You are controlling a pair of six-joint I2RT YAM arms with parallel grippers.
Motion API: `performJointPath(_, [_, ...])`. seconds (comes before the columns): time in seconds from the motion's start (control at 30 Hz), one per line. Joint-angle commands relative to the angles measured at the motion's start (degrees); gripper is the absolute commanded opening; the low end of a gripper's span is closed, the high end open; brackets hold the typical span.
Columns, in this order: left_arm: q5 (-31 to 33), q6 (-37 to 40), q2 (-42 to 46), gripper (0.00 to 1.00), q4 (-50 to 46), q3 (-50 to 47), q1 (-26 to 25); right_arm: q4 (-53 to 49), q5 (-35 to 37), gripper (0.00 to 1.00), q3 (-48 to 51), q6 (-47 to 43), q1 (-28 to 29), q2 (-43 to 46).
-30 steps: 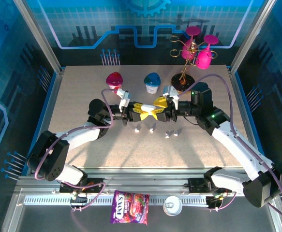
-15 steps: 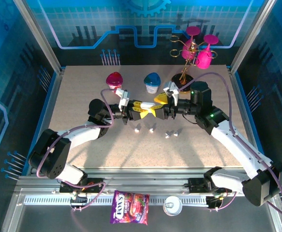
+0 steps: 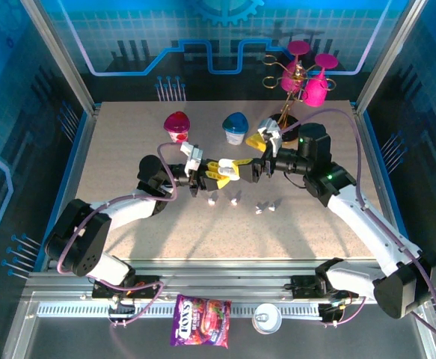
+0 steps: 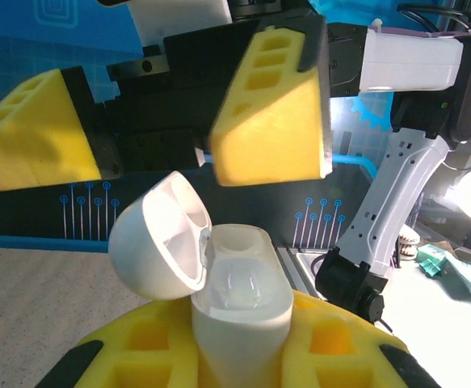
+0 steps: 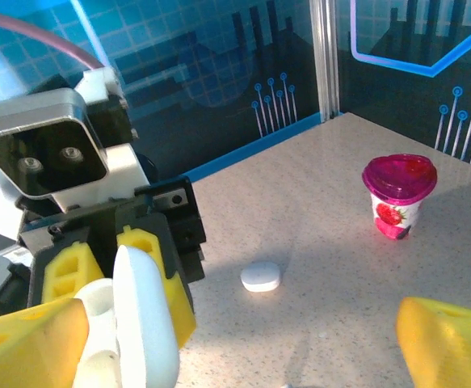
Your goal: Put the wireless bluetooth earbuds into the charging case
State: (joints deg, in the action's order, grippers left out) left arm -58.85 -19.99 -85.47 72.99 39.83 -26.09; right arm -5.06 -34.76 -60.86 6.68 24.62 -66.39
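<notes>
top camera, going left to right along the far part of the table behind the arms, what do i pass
pink-lidded cup → blue-lidded cup → stand of pink glasses

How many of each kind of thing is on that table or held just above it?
Earbuds: 4
Earbud cases: 2, one held open, one lying shut
Lidded cups: 2
Stand of pink glasses: 1
Total: 9
</notes>
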Motion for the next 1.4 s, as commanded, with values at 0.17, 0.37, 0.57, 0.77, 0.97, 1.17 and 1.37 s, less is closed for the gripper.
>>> performJointPath(0.17, [10.3, 12.6, 1.5, 0.00, -2.1, -4.8, 0.4, 6.8, -4.7, 1.00, 1.9, 7.3, -2.9, 4.0])
performJointPath(0.37, [17.8, 17.7, 2.0, 0.00, 2.4, -10.2, 1.2, 18.3, -2.9, 1.00, 10.1, 21.0, -9.9, 6.2])
performJointPath(0.57, [19.9, 17.2, 2.2, 0.00, 6.7, -13.6, 1.2, -1.9, 11.6, 0.95, 11.2, 20.0, -13.5, 5.2])
performJointPath(0.77, [19.4, 16.2, 4.0, 0.00, 5.3, -14.2, 1.2, -17.7, 18.5, 0.93, 11.5, 16.0, -13.5, 1.0])
performJointPath(0.97, [18.8, 15.8, 5.7, 0.00, 3.5, -14.0, 1.1, -21.8, 25.3, 0.89, 14.8, 15.8, -9.9, -3.7])
performJointPath(1.17, [18.1, 15.7, 6.6, 0.00, 2.0, -13.5, 1.1, -18.6, 28.9, 0.83, 17.5, 19.7, -4.5, -8.8])
performJointPath(1.37, [17.4, 15.6, 6.8, 0.00, 0.5, -12.8, 1.0, -14.9, 31.3, 0.71, 18.3, 23.7, 0.0, -12.7])
